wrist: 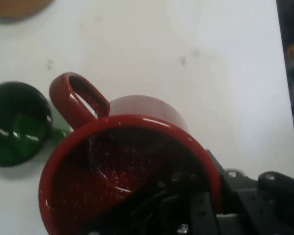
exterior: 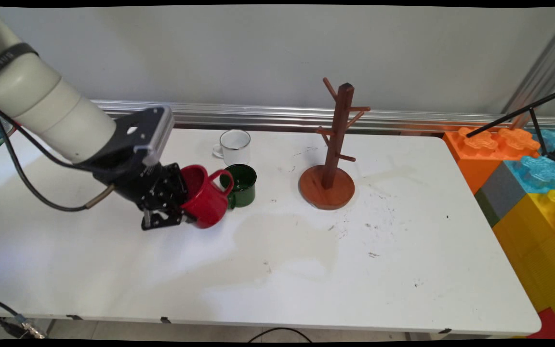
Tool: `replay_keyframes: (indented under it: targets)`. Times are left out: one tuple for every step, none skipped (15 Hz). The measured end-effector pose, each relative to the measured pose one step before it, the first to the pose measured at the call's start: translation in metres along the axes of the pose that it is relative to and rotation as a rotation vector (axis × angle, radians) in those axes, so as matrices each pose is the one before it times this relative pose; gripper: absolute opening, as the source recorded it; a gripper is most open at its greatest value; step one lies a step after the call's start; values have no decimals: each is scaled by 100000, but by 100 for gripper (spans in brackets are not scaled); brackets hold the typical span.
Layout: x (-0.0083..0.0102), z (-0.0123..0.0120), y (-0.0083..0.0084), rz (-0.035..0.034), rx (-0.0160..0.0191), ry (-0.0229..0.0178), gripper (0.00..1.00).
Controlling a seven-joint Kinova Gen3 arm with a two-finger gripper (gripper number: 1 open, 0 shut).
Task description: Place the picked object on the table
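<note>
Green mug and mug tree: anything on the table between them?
Nothing; the main view shows bare, scuffed table between the green mug and the mug tree.

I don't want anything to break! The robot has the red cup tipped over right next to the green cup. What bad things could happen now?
1. The red cup hangs tilted in the gripper, pinched only at its rim, one finger inside, so it might slip out.
2. Its handle sits very close to the green cup; a swing could bump that cup, maybe into the white cup behind.
3. Farther right, the wooden mug tree has pegs sticking out that could catch the cup.
</note>
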Motion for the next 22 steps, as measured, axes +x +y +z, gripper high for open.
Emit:
replay_keyframes:
  targets:
    - [-208,481,4,1714,-518,-2069,0]
    - [-204,716,15,2223,-694,-2564,0]
    - [-61,592,1,1610,-514,-1772,0]
    - [-10,608,10,1475,-598,-1656,0]
    - [85,722,46,1506,-817,-1783,0]
    - [215,714,19,1459,-703,-1411,0]
    - [213,587,24,1168,-554,-1014,0]
    - [335,672,-21,1462,-540,-1005,0]
    - [372,656,-81,1410,-473,-843,0]
    - [348,607,-69,1206,-361,-724,0]
    - [290,498,-88,1007,-237,-538,0]
    - [311,511,-129,1112,-74,-516,0]
    - [280,420,-133,937,-55,-424,0]
    - [155,241,-83,500,7,-264,0]
    - [215,345,-105,699,-5,-396,0]
    - [215,370,-114,755,-29,-433,0]
    - [180,337,-118,681,12,-370,0]
    - [140,255,-93,529,6,-262,0]
    - [120,280,-99,465,23,-306,0]
    - [80,235,-83,414,13,-273,0]
    - [44,191,-74,282,5,-236,0]
    - [66,214,-84,385,30,-128,0]
